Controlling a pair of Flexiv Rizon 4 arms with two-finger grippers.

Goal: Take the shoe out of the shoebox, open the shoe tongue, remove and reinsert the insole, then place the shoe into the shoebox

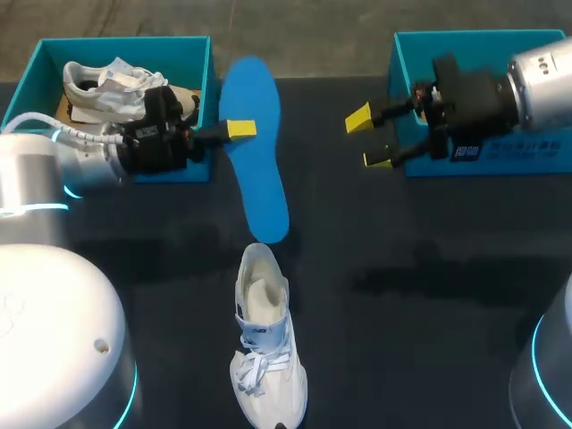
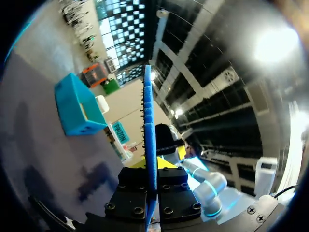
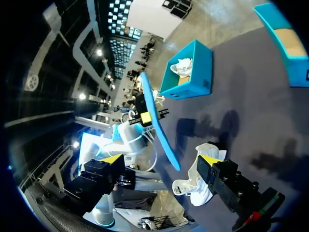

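Head view: left gripper (image 1: 236,130) pinches the blue insole (image 1: 259,183), held just beyond the white shoe (image 1: 264,344) on the table (image 1: 429,313). Right gripper (image 1: 368,139), fingers spread, empty, hangs beyond the shoe, to its right.

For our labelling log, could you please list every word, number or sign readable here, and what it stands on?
Front wall of the right shoebox: white print, too blurred to read.
On the left shoebox, insole and shoe on the table: no readable text.
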